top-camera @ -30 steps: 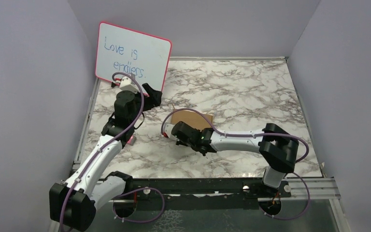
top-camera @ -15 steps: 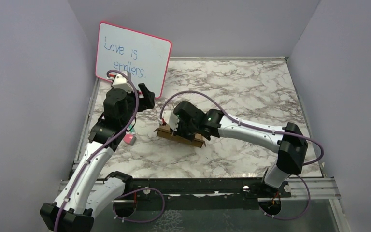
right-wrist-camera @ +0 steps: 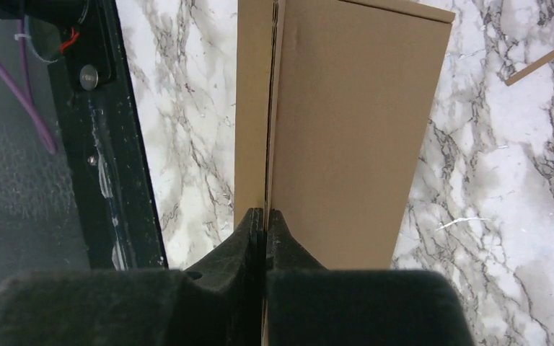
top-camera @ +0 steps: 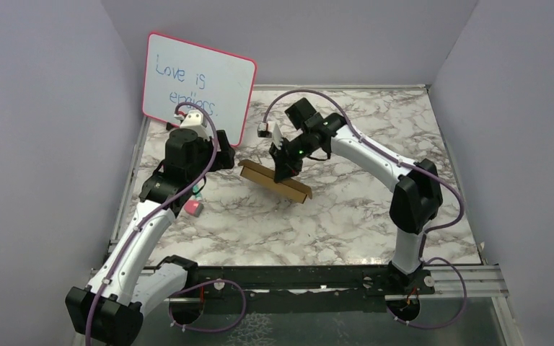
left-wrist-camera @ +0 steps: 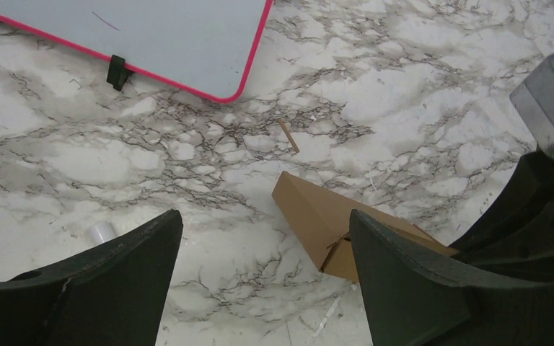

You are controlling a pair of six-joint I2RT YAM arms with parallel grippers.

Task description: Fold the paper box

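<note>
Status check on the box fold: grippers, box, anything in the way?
Right gripper shut on a panel edge of the paper box. Left gripper open, empty, facing the box. Nothing blocking; stick and whiteboard sit beyond it.

A pink-framed whiteboard (top-camera: pixel 198 86) leans at the back of the marble desk (top-camera: pixel 375 122), just beyond the left hand (left-wrist-camera: pixel 260 220), with "Love is endless." written on it in blue. A black clip (left-wrist-camera: pixel 117 71) sits on its lower edge. A thin wooden sliver (left-wrist-camera: pixel 287 135) lies on the desk between the board and that hand. A small pink piece (top-camera: pixel 193 207) lies on the near side of the hand.
</note>
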